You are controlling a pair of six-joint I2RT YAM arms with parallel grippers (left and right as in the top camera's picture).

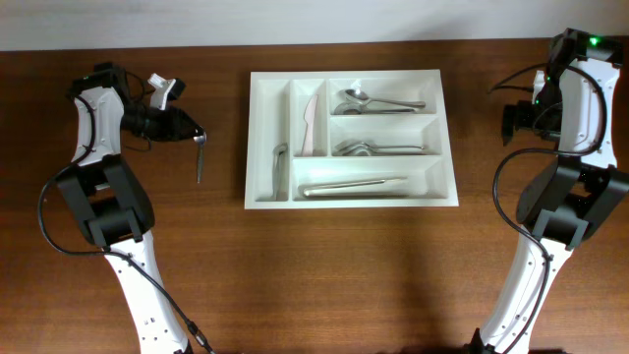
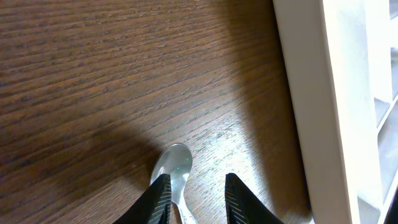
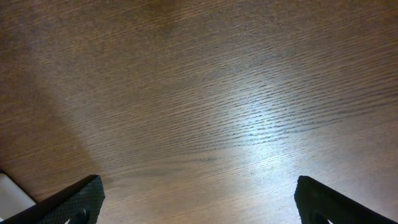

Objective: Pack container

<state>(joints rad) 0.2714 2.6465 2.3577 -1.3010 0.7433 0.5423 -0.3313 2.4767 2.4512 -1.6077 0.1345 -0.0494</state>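
Note:
The container (image 1: 351,195), a white tray, lies at the table's middle, and its left wall (image 2: 323,93) shows in the left wrist view. A metal spoon (image 1: 200,162) lies on the wood just left of it. My left gripper (image 1: 199,136) stands over the spoon's upper end. In the wrist view its jaws (image 2: 198,180) straddle the spoon's neck, with the bowl (image 2: 174,163) just beyond the tips. The left finger (image 2: 159,199) is against the neck, while a gap separates it from the right finger. My right gripper (image 1: 511,120) hangs wide open at the far right, holding nothing (image 3: 202,205).
Inside the tray lie spoons (image 1: 378,101) in the top long slot, more cutlery (image 1: 378,148) in the middle one, a long utensil (image 1: 354,185) in the bottom one, a knife (image 1: 313,123) and a small piece (image 1: 279,167) in the upright slots.

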